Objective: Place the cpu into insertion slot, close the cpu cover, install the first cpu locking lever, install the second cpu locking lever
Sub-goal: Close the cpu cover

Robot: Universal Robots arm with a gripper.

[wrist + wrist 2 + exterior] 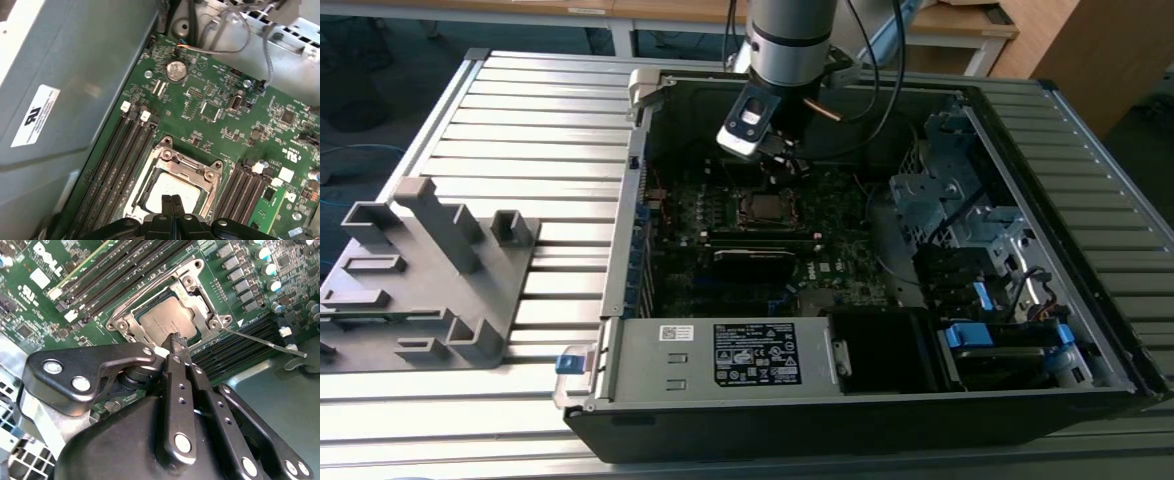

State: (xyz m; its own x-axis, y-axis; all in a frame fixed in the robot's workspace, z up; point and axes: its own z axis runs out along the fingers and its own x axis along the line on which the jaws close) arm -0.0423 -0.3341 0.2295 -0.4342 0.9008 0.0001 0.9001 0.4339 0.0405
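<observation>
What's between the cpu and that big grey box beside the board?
Long black memory slots lie between the cpu and the grey box, seen in the first wrist view.

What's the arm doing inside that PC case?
The arm's black gripper, fingers together, is poised at the grey-metal square cpu seated on the green motherboard. The silvery windowed cpu cover looks lowered over it. A thin metal lever rod juts out sideways, apparently unlatched.

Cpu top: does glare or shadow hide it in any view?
Second wrist view: glare washes the cpu pale. First wrist view: it shines bright too, by the dark end effector. Exterior view: the computer case interior lies in shadow, the cpu dim.
</observation>
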